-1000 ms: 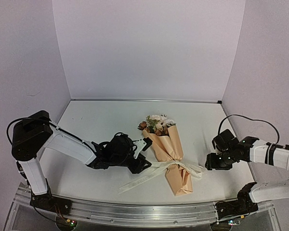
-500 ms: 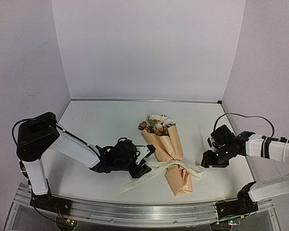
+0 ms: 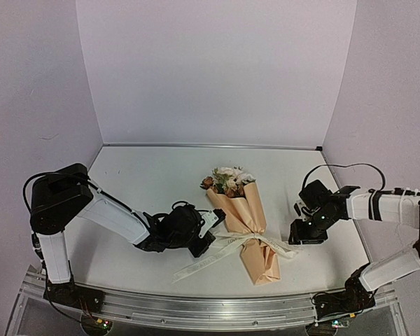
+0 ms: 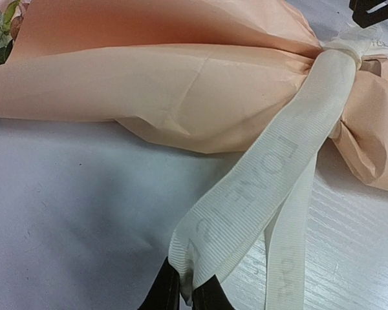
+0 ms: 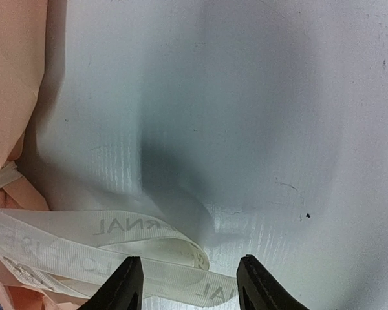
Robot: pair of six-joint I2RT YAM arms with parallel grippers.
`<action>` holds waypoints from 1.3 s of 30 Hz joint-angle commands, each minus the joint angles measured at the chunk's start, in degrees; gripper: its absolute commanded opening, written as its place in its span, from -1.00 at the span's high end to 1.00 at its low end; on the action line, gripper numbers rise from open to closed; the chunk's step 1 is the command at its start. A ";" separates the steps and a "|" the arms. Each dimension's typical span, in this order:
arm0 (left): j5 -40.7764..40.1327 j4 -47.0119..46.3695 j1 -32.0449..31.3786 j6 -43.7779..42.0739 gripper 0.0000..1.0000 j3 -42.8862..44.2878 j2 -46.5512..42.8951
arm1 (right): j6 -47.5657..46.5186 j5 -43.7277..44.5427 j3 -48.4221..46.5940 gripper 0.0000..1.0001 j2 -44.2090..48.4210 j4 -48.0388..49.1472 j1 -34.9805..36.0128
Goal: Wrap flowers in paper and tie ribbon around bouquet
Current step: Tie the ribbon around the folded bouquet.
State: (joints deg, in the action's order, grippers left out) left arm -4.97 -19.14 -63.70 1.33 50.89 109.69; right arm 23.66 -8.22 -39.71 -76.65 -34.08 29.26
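Observation:
The bouquet (image 3: 248, 224) lies on the table, a peach paper (image 3: 246, 210) cone with the flowers (image 3: 227, 180) at its far end. A cream ribbon (image 3: 204, 260) is knotted round its waist, and its tails trail left and right. My left gripper (image 3: 214, 236) sits just left of the knot. In the left wrist view this gripper (image 4: 189, 292) is shut on a folded edge of the ribbon (image 4: 265, 174), beside the paper (image 4: 149, 84). My right gripper (image 3: 295, 238) stands open, and in its own view the gripper (image 5: 189, 281) straddles a ribbon loop (image 5: 152, 229).
The white tabletop (image 3: 147, 182) is walled by pale panels at the back and sides. A metal rail (image 3: 196, 308) runs along the near edge, with both arm bases on it. The ribbon's long left tail lies towards that rail.
My left gripper slid right to the ribbon near the knot and closed on it. The right arm moved left over the ribbon's right loop.

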 commanded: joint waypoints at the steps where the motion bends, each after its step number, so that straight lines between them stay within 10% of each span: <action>1: -1.49 -2.13 -0.02 -0.36 0.87 1.01 -0.40 | -2.14 -1.99 -3.30 0.00 -3.08 -2.36 -0.24; 39: 1.32 -2.40 4.63 -0.25 0.99 -3.94 -5.37 | -0.06 -2.16 -5.82 0.42 -14.53 6.30 6.52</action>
State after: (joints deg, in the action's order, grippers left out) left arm -4.47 -19.99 -59.61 1.47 47.44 107.39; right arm 23.62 -8.46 -44.71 -90.04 -29.10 34.34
